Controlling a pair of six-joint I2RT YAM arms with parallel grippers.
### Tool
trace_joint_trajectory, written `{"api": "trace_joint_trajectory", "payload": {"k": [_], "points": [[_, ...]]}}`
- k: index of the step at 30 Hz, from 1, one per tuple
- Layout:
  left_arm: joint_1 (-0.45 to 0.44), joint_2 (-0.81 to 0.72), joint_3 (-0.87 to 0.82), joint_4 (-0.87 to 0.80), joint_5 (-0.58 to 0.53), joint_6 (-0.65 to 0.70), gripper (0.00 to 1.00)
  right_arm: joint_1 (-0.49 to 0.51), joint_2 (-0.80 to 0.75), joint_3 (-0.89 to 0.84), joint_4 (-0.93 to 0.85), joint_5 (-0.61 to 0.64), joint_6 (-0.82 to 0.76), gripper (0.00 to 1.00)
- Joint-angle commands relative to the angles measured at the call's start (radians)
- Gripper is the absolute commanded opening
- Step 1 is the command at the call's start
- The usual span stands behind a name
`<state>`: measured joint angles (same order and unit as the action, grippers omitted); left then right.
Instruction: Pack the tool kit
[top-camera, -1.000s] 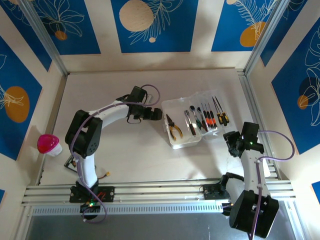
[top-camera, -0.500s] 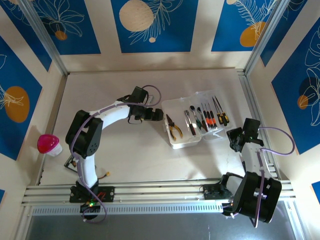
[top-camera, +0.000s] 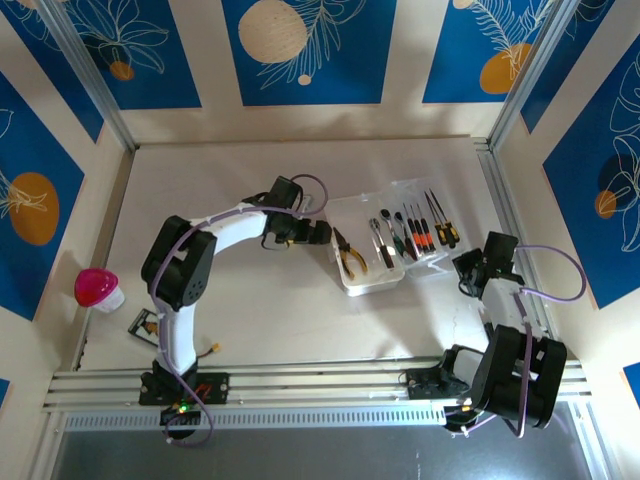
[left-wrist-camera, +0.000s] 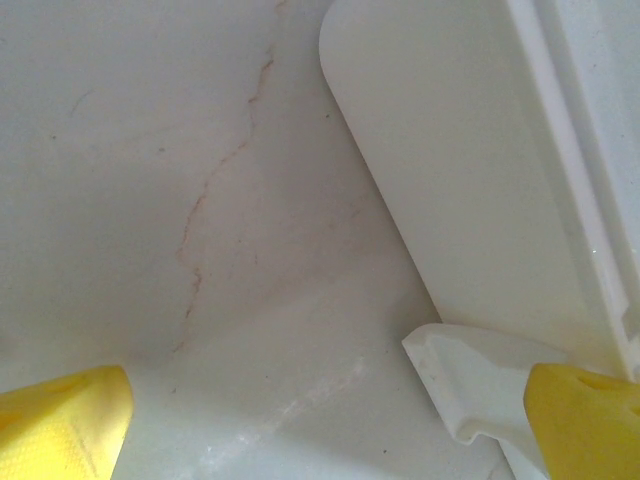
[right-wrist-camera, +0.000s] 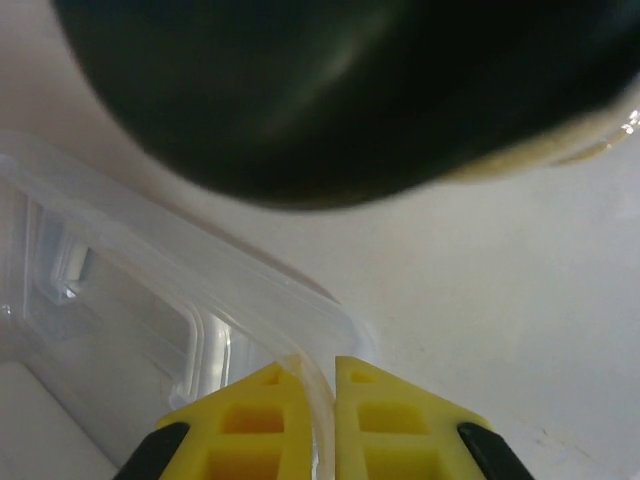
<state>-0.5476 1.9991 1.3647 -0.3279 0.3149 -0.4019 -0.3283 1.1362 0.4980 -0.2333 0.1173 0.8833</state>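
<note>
tool kit (right-wrist-camera: 120, 290): clear glossy plastic | table (left-wrist-camera: 130, 130): matt, smooth (faint hairline cracks)

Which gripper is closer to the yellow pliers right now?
Left. The left gripper sits open just left of the pliers, at the left edge of the case. The right gripper is across the case, shut on its right rim.
</note>
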Motion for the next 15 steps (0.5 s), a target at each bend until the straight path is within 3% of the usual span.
{"api": "trace_joint_trajectory", "payload": {"k": [1,15], "points": [[-0.021,0.049,0.030,0.015,0.027,-0.017,1.00,0.034,0.028,-0.003,-0.028,0.014,0.010,0.00],[-0.030,0.078,0.048,0.018,0.036,-0.022,1.00,0.246,-0.155,0.181,-0.265,0.282,-0.140,0.00]]}}
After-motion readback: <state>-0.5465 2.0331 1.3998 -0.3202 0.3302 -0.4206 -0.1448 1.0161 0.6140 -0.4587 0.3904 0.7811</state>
